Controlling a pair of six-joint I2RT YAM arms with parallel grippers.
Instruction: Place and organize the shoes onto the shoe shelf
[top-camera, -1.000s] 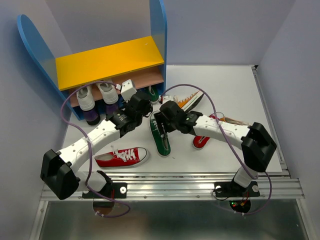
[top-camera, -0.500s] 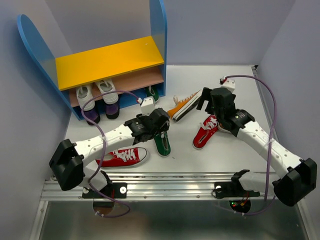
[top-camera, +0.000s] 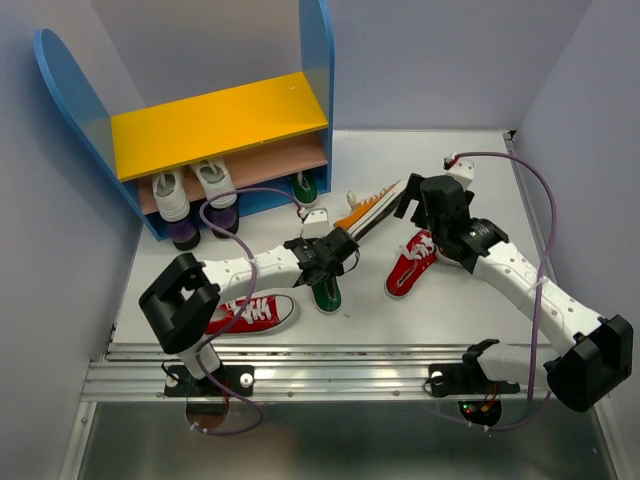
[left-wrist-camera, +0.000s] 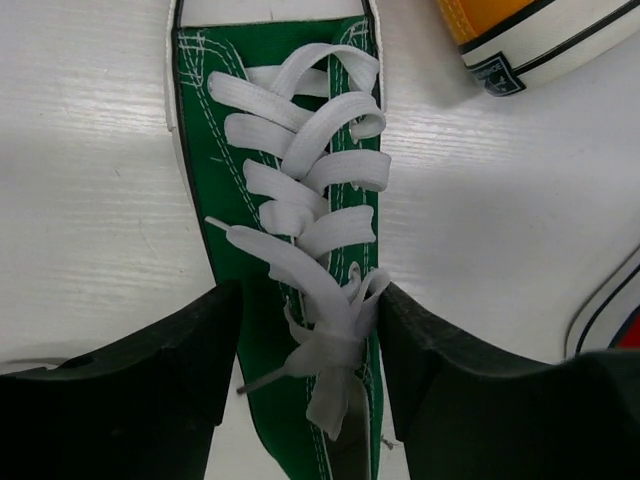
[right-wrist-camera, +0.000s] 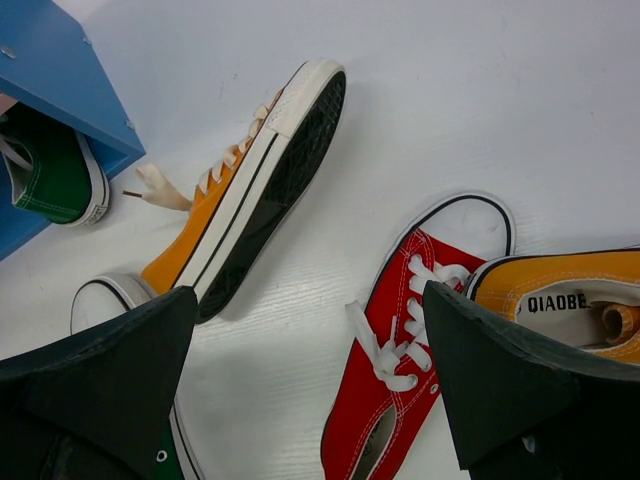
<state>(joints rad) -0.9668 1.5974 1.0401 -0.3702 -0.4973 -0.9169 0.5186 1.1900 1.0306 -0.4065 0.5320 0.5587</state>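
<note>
The shelf (top-camera: 220, 125) stands at the far left. In the middle of the table (top-camera: 480, 180), the green shoe (left-wrist-camera: 290, 200) is being grabbed: the left gripper (left-wrist-camera: 308, 325) is spread around it. Next it must be squeezed and lifted. The right gripper (right-wrist-camera: 300, 340) is spread wide, with nothing held. The white table is closed in by pale walls (top-camera: 450, 60).

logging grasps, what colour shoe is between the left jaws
Green shoe, white laces; left wrist view.

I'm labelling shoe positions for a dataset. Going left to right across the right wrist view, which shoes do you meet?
green shoe under the blue shelf panel → orange shoe lying on its side → red shoe → second orange shoe, partly behind the right-hand finger
</note>
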